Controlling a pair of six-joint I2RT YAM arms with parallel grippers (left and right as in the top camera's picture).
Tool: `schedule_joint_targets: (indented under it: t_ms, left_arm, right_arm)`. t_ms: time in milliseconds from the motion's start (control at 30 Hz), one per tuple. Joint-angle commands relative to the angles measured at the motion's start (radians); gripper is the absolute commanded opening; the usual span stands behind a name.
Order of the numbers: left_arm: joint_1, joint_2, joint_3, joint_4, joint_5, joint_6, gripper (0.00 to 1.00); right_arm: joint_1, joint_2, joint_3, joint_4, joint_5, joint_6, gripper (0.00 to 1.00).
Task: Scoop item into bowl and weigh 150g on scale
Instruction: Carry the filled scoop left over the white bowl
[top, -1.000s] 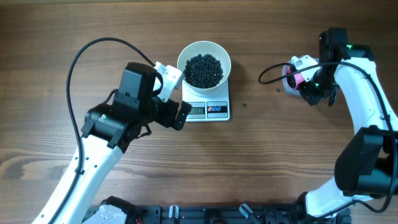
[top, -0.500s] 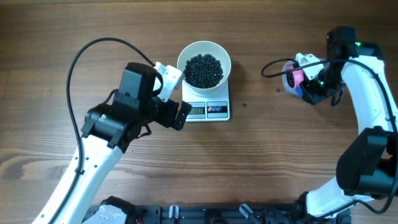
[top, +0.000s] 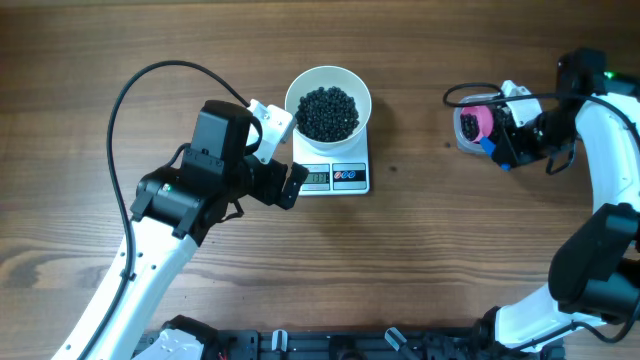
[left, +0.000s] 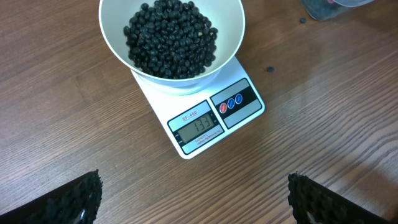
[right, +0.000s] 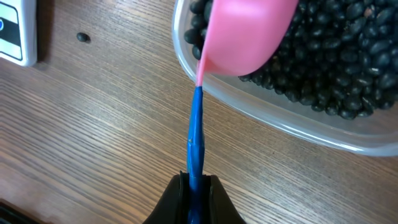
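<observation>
item: the item (left: 171, 38) is a loose dark heap of little round black beans, and it fills most of the bowl at top centre of the left wrist view
bowl: the plain white bowl (left: 233, 25) sits right on the back half of the scale, upper middle of the overhead frame
scale: the small white scale (left: 186, 146) has its front edge sticking out from under the bowl, with three small buttons beside the display
display: the display (left: 199, 126) shows what looks like 133, though it's a bit small to swear by
left end effector: the left end effector (left: 196, 202) is spread wide with nothing in it, near the scale's front, its dark fingertips in the bottom corners of its own view
right end effector: the right end effector (right: 196, 186) is pressed together, pinching the scoop's thin blue handle
scoop: the pink scoop (right: 249, 31) is over the tub's rim, and I can't tell if it touches the beans
tub: the clear plastic tub (right: 280, 118) holds more black beans, upper right of the overhead frame, well apart from the scale
stray beans: two stray beans lie between scale and tub
surface: the surface (top: 450, 260) is brown wood grain
</observation>
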Motion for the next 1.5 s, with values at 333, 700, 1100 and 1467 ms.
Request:
schedule_joint_targets:
  t_ms: [333,700,1100,1467]
  left_arm:
    - [-0.004,0.004,0.018,0.003,0.016,-0.005,1.0]
    - [-0.004,0.004,0.018,0.003,0.016,-0.005,1.0]
    - [-0.004,0.004,0.018,0.003,0.016,-0.005,1.0]
    - [-0.004,0.004,0.018,0.003,0.016,-0.005,1.0]
  right_arm:
    - [-0.113,0.025,0.017,0.023,-0.102,0.037,0.04]
    - [-0.265,0.025,0.018,0.018,-0.416,0.093,0.04]
    - [-0.247,0.025,0.018,0.068,-0.861,0.253,0.04]
    - [0.073,0.025,0.018,0.186,-0.887,0.347,0.05]
